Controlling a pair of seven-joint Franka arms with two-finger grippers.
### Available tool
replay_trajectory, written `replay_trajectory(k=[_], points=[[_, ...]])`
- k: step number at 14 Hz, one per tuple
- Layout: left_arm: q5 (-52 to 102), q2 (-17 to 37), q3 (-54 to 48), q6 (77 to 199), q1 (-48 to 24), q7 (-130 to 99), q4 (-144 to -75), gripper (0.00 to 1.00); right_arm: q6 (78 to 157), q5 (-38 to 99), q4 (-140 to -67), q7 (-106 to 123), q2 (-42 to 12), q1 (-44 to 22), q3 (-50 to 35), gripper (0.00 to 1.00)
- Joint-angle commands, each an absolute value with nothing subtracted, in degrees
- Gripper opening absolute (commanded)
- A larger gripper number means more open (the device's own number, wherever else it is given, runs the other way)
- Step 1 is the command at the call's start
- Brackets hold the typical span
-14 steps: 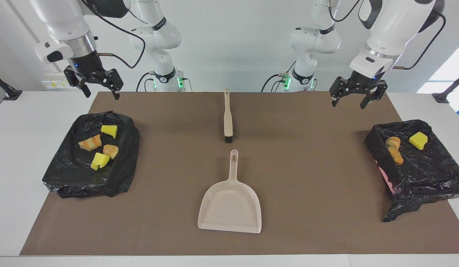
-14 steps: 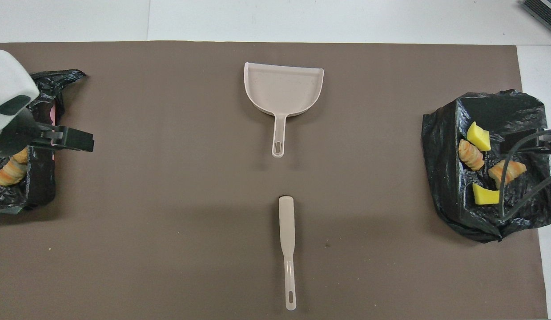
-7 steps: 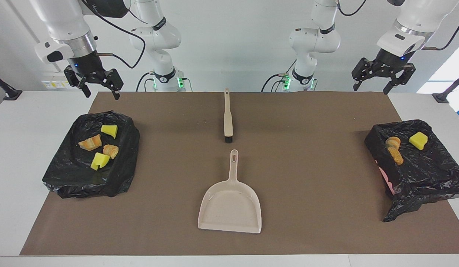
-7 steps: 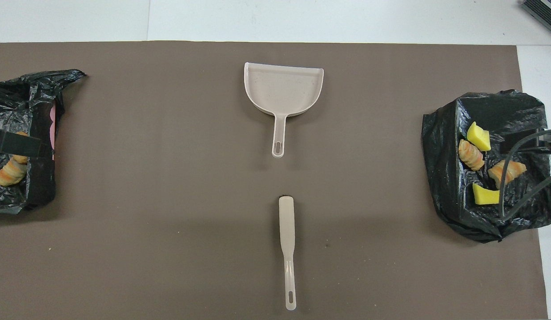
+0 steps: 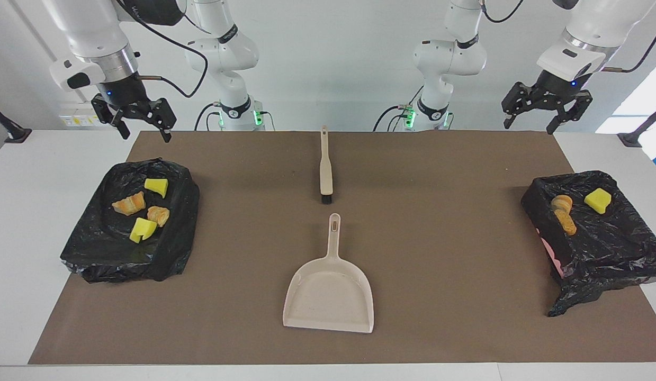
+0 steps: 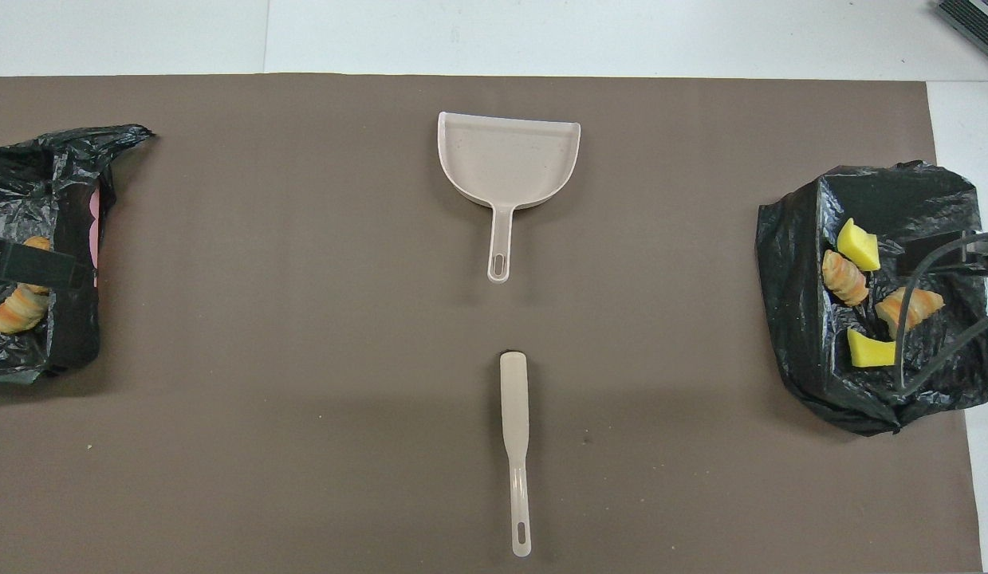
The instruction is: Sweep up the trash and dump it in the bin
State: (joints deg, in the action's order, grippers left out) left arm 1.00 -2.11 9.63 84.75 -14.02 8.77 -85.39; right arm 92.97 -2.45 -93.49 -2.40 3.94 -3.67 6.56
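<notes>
The trash lies in two black-bagged bins. The bin at the right arm's end holds two yellow chunks and two bread lumps. The bin at the left arm's end holds a yellow chunk and bread lumps. My right gripper hangs open and empty, high over its bin's outer edge. My left gripper hangs open and empty, high over its bin. In the overhead view one finger of the left gripper covers part of that bin.
A beige dustpan lies mid-mat, its handle toward the robots. A beige hand brush lies nearer to the robots, in line with it, bristles toward the dustpan. A brown mat covers the table.
My left gripper has risen and drawn back toward the left arm's end of the table, then nearly stopped. The right gripper, trash, dustpan and brush have not moved.
</notes>
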Motion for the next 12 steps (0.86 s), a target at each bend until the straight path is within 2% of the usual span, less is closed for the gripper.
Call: replay_trajectory(k=[1, 12], points=[[0.62, -4.13, 9.23, 84.29, -13.36, 9.14, -87.63, 1.00, 92.11, -2.11, -93.60, -1.85, 4.22, -3.69, 6.59, 1.00], [0.53, -4.83, 9.23, 84.11, -13.27, 7.38, -88.59, 1.00, 92.02, -2.11, -93.60, -1.85, 4.22, -3.69, 6.59, 1.00]])
